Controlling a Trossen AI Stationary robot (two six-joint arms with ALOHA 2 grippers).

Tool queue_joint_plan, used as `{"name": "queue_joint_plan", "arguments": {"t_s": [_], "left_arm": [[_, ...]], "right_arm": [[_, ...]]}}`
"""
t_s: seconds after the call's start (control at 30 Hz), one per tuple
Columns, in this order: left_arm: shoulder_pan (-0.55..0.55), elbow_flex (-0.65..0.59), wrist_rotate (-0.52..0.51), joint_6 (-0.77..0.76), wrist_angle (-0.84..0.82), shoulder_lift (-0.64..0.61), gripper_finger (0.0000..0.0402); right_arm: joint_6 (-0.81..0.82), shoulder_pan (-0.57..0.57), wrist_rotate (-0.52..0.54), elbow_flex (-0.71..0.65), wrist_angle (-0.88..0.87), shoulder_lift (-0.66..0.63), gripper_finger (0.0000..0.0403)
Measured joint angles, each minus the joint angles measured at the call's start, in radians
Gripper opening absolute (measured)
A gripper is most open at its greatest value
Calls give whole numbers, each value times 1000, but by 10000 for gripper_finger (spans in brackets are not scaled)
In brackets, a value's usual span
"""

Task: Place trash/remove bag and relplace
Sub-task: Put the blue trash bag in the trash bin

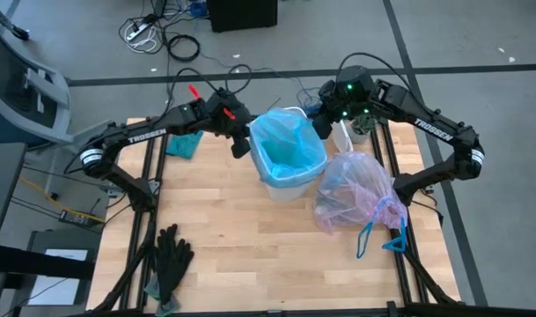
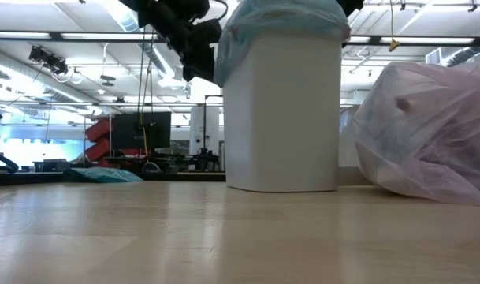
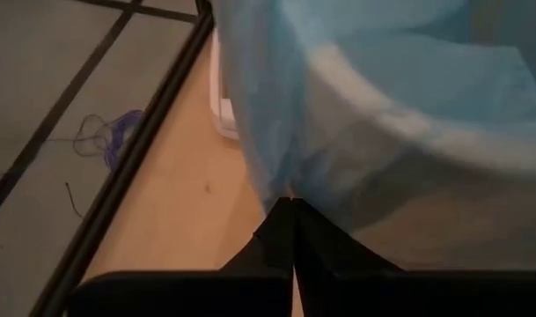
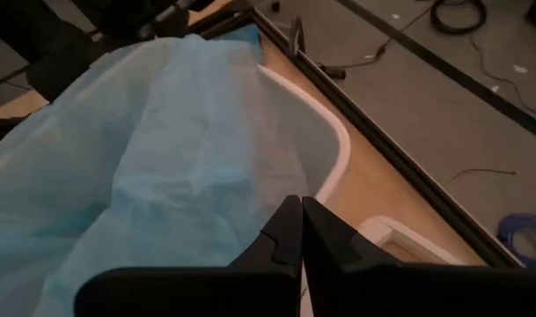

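Observation:
A white bin (image 1: pixel 290 187) stands at the table's far middle, lined with a light-blue bag (image 1: pixel 285 145) whose top drapes over the rim. My left gripper (image 3: pixel 290 211) is at the bin's left rim and my right gripper (image 4: pixel 300 210) at its right rim, each shut on the blue film. The bag (image 1: pixel 356 189), pale pink-lavender and full, lies on the table right of the bin, its blue ties (image 1: pixel 378 236) trailing toward the near edge. No loose trash is in view. My left gripper pinches the light-blue bag's overhanging edge (image 3: pixel 281 195) between its two fingers, outside the bin's left wall. The fingers slant downward from the table's left. The film runs from the rim down to a point at the fingertips. My right gripper is shut on the light-blue bag's top edge (image 4: pixel 260 204) by the bin's right rim, coming in slanting downward from the table's right. The fingers themselves hide the exact spot. The film spreads from them across the bin's mouth.
Black gloves (image 1: pixel 171 260) lie near the front left. A teal cloth (image 1: pixel 184 143) sits at the far left under my left arm. A small white container (image 1: pixel 342 136) stands behind the bin's right side. Bare wood shows across the near middle.

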Motion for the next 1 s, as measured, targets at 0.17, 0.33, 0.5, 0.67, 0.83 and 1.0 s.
{"name": "queue_joint_plan", "arguments": {"t_s": [0.17,0.33,0.5,0.67,0.83,1.0], "left_arm": [[3,1,-5,0,1,-10,5],[2,28,-6,-5,-3,-11,5],[2,49,-6,-29,-4,-11,5],[2,53,-8,-53,10,-11,5],[2,53,-8,-89,10,-11,5],[2,54,-8,-112,11,-11,5]], "right_arm": [[-25,-5,-5,0,-29,-21,0],[-46,-45,-33,0,-38,-43,10],[-39,-98,-184,0,-72,-45,47],[-79,-114,-208,0,-127,-45,88],[-137,-114,-209,0,-138,-45,113],[-176,-114,-252,0,-134,-45,118]]}}
